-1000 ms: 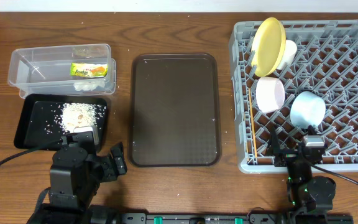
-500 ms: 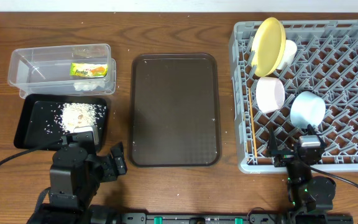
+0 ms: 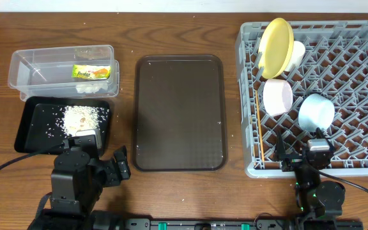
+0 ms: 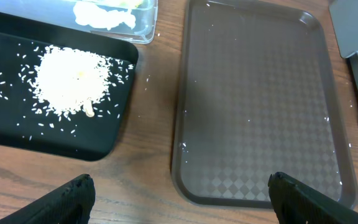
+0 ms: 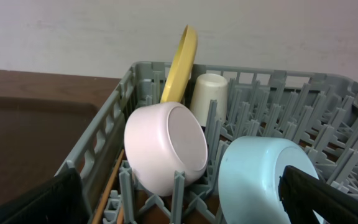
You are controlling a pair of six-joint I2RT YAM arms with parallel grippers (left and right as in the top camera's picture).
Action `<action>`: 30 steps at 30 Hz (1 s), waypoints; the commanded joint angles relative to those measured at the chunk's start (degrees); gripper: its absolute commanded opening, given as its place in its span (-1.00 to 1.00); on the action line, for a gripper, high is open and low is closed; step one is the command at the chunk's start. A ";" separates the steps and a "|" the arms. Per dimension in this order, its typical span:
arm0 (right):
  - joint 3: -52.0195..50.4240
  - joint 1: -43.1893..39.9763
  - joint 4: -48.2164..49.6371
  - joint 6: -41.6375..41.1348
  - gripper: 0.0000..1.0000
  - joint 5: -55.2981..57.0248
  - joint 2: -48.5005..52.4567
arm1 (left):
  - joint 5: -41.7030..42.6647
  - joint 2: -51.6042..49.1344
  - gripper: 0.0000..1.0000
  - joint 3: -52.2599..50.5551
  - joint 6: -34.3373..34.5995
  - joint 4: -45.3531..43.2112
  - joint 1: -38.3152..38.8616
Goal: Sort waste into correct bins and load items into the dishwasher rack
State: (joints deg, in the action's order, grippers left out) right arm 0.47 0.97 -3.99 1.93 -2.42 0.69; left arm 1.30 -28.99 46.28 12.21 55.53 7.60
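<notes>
The task looks finished: the large grey plastic lattice rack (image 3: 245, 83) is loaded. The left gripper (image 4: 182, 199) and right gripper (image 5: 185, 202) gape wide, empty; next, just park.

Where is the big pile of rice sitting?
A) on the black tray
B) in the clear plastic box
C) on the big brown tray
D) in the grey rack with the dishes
A: the white heap of rice lies on the black tray, with loose grains scattered around it on the same tray.
</notes>
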 commanded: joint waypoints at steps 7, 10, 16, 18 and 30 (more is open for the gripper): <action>-0.17 -0.15 -0.09 -0.81 0.96 -0.42 -0.37 | -0.44 0.26 0.83 -0.31 0.33 0.09 -0.17; -0.17 -0.15 -0.09 -0.81 0.99 -0.44 -0.37 | -0.44 0.26 0.83 -0.31 0.33 0.09 -0.17; -0.15 -0.15 -0.09 -0.81 0.99 -0.44 -0.35 | -0.44 0.26 0.83 -0.31 0.33 0.09 -0.17; -0.15 -0.15 -0.09 -0.81 0.98 -0.44 -0.35 | -0.44 0.26 0.83 -0.31 0.35 0.09 -0.17; -0.15 -0.15 -0.09 -0.81 0.99 -0.44 -0.35 | -3.78 4.17 0.83 -4.35 0.04 -1.18 -1.84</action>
State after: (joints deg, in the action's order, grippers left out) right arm 0.47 0.97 -3.99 1.91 -2.42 0.69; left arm 0.10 -27.38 44.82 12.19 55.22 6.85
